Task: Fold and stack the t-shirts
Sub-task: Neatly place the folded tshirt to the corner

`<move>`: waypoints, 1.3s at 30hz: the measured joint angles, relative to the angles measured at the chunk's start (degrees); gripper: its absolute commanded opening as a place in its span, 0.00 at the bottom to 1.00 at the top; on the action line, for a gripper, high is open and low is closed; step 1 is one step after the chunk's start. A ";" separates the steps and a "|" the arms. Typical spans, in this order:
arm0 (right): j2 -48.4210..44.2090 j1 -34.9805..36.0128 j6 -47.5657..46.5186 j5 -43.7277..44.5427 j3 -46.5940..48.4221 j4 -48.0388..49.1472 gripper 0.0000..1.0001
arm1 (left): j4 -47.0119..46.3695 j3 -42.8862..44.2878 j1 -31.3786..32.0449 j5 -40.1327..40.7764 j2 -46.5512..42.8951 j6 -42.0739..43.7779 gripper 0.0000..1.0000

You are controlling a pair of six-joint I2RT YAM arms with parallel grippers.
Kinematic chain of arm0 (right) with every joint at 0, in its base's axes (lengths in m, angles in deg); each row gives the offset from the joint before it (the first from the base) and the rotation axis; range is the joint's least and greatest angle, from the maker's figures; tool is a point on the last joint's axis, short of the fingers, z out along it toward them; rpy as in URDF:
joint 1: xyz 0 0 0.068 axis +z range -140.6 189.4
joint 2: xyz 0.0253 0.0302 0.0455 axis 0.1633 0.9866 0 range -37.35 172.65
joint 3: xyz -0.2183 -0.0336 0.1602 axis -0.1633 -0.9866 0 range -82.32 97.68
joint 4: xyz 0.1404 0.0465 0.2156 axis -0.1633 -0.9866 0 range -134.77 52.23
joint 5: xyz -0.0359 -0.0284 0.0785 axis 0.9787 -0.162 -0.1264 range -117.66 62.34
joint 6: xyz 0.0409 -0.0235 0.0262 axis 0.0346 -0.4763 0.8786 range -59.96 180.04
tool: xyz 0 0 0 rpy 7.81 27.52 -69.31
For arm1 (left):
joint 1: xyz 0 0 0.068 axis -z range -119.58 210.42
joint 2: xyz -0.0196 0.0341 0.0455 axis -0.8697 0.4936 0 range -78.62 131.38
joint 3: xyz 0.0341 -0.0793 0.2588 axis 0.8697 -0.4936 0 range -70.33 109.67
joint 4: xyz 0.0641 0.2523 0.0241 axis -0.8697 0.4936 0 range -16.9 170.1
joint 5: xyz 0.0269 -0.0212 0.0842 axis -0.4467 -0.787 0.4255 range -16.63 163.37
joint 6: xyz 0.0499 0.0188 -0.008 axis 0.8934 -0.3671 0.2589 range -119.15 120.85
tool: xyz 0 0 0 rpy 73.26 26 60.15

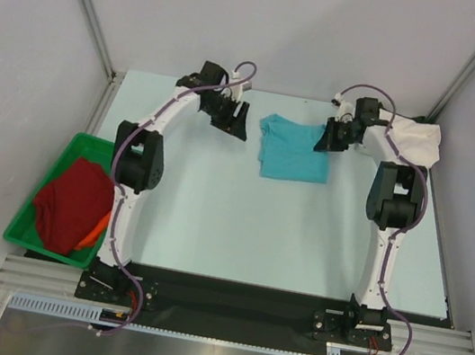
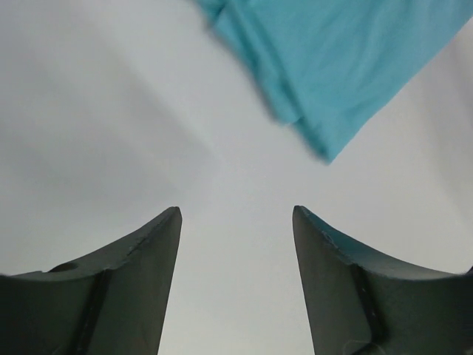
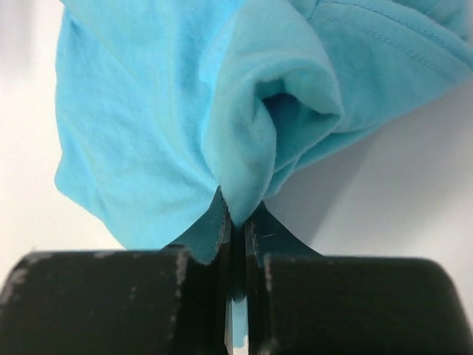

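A turquoise t-shirt (image 1: 293, 150) lies folded at the back middle of the table. My right gripper (image 1: 328, 143) is at its right edge, shut on a pinched fold of the turquoise cloth (image 3: 244, 148), which bunches up between the black fingers (image 3: 214, 229). My left gripper (image 1: 232, 127) hovers open to the left of the shirt, apart from it; in its wrist view only the shirt's corner (image 2: 332, 66) shows above the spread fingers (image 2: 148, 259). A cream-white t-shirt (image 1: 417, 139) lies at the back right behind the right arm. A dark red t-shirt (image 1: 73, 205) fills the green bin over an orange one (image 1: 97, 229).
The green plastic bin (image 1: 28, 229) stands off the table's left front edge. Metal frame posts (image 1: 89, 2) rise at the back corners, with white walls behind. A black strip (image 1: 235, 300) runs along the near edge between the arm bases.
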 measured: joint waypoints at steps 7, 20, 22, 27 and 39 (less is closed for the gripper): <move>0.28 -6.80 -10.21 7.41 9.46 -4.81 0.00 | 4.26 -1.57 -1.64 1.16 -1.07 4.28 0.66; 2.05 -9.88 -17.77 14.56 19.34 -5.75 0.00 | 5.53 -2.21 3.69 4.20 -1.18 6.49 0.66; 2.05 -9.97 -18.18 14.71 19.67 -5.75 0.00 | 5.53 -2.21 4.50 4.68 -1.18 6.62 0.66; 2.05 -11.37 -18.95 14.75 20.57 -5.75 0.00 | 5.73 -2.03 6.25 5.51 -1.18 6.93 0.66; 2.05 -17.64 -18.93 14.01 21.70 -6.25 0.00 | 6.10 -0.68 10.80 8.48 -1.18 7.98 0.67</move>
